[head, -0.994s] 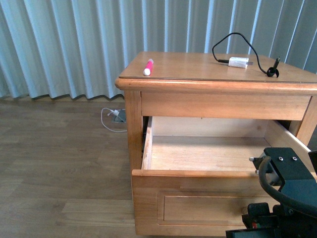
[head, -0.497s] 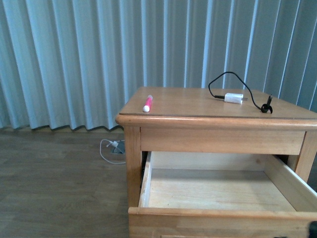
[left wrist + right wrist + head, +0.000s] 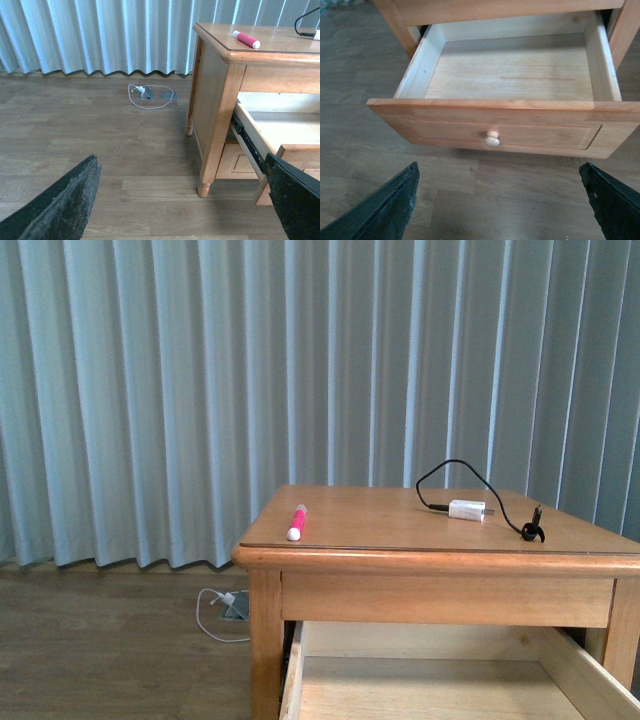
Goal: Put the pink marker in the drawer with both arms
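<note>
The pink marker [image 3: 297, 522] lies by the table's [image 3: 400, 528] left near edge, the drawer [image 3: 445, 131] below stands open and empty to receive it, and the left tool [image 3: 180, 198] and right tool [image 3: 495, 205] gape wide, empty.

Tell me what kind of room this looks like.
Probably a home-style room, maybe a bedroom: a wooden bedside table with an open drawer, pleated curtains, wood-look floor.

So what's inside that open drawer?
Nothing that shows: the drawer has a bare, pale wooden floor, with only its rear edge shaded under the table top. The pink marker lies up on that top.
</note>
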`<state>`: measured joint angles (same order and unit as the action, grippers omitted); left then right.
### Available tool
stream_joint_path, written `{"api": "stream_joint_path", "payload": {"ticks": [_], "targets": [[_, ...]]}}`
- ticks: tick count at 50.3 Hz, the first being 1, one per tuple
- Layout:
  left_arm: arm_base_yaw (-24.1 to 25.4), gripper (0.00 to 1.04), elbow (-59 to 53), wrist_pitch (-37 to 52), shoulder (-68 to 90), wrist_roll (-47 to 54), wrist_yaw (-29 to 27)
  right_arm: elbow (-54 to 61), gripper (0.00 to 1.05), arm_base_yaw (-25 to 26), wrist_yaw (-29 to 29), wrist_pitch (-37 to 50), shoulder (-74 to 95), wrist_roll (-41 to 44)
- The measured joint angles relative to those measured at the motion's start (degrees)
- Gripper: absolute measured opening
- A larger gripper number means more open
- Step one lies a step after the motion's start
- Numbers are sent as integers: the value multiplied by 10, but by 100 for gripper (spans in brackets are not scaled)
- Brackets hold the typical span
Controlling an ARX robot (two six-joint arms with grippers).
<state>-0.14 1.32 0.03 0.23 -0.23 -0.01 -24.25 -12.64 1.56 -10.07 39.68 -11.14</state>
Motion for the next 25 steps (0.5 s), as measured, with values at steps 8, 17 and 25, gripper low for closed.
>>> {"api": "stream_joint_path", "payload": {"ticks": [8, 17, 25], "targets": [[0, 99, 0, 0, 0, 0, 0, 0, 96, 0, 0, 0, 0, 0], [0, 99, 0, 0, 0, 0, 0, 0, 96, 0, 0, 0, 0, 0], [-10, 99, 0, 7, 3, -5, -29, 0, 96, 0, 0, 0, 0, 0]]}}
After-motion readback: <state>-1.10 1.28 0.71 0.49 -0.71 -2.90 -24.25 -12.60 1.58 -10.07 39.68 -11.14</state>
